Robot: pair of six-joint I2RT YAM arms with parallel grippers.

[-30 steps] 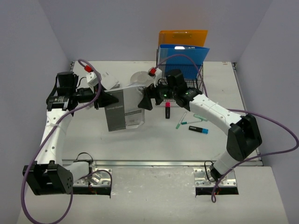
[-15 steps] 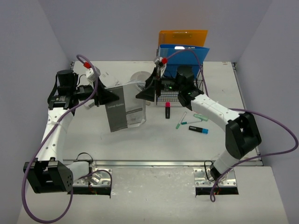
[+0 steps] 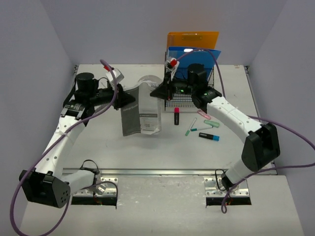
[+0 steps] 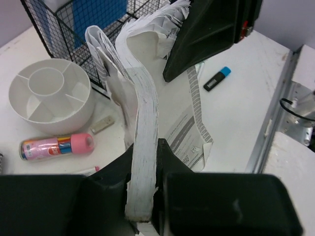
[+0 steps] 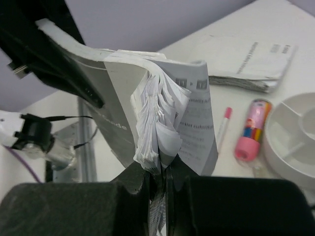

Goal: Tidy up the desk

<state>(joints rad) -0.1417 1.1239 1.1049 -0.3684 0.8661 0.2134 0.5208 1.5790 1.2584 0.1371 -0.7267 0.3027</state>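
The desk [image 3: 147, 147], a white top walled on three sides, spreads under both arms. The left claw [image 3: 129, 98] is pinched tight on one edge of a booklet [image 3: 142, 115] and holds it up off the desk. In the left wrist view its jaws squeeze a thick, curved band of paper. The booklet hangs open between the arms, with its pages fanned and sagging. The right claw [image 3: 155, 93] grips the other side, its jaws nearly together on a sheaf of inner pages. Just right of it stands a wire basket [image 3: 212, 84] holding a blue folder [image 3: 194, 60], with an orange folder [image 3: 192, 39] behind. Loose pens [image 3: 199, 129] lie on the desk in front of the basket.

The step in hand looks like filing the booklet with the folders. The next move probably calls for bringing the covers together, standing the booklet upright and carrying it right over the basket's rim. It should go gently, as the pinched pages could tear or slip.
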